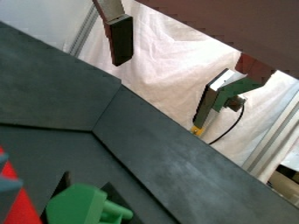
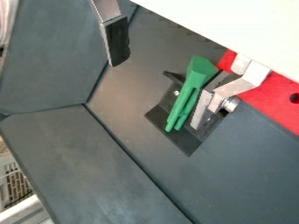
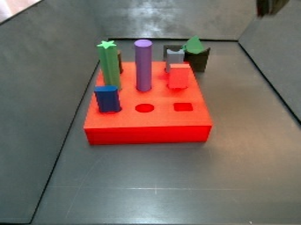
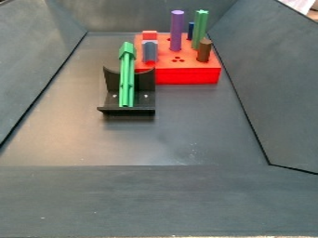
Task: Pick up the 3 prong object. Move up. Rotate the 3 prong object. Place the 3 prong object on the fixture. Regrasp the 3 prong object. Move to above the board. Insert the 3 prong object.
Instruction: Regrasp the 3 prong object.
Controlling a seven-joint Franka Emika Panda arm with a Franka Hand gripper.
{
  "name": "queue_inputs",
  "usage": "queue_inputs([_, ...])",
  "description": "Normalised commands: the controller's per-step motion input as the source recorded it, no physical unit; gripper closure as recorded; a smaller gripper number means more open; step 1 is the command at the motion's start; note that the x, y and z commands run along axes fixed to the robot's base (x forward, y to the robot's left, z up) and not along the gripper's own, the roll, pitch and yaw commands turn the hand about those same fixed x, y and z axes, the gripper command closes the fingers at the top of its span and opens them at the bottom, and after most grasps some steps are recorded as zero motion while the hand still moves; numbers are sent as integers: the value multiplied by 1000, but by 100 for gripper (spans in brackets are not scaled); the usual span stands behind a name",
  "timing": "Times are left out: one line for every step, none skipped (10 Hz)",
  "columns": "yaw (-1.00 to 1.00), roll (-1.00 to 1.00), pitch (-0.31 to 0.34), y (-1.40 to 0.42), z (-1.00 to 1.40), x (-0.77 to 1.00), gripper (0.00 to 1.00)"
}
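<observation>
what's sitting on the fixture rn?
The 3 prong object leans against the upright of the fixture, its lower end on the base plate. The bracket face behind it is mostly in view. The tool hangs clear of both; both fingers show.

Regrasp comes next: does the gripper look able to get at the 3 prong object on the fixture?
Probably yes. The 3 prong object leans on the fixture, apart from the board, nothing covering it. The gripper is open and empty, raised above the floor nearby.
</observation>
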Motion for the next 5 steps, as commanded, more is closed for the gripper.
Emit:
queue_inputs([118, 163, 33, 23, -1000, 64, 0])
queue_inputs([115, 139, 12, 19, -1000, 74, 0])
queue_inputs([108, 114, -1, 15, -1000, 83, 0])
queue_inputs([96, 94, -16, 11, -1000, 97, 0])
queue_inputs([84, 90, -23, 9, -1000, 106, 0])
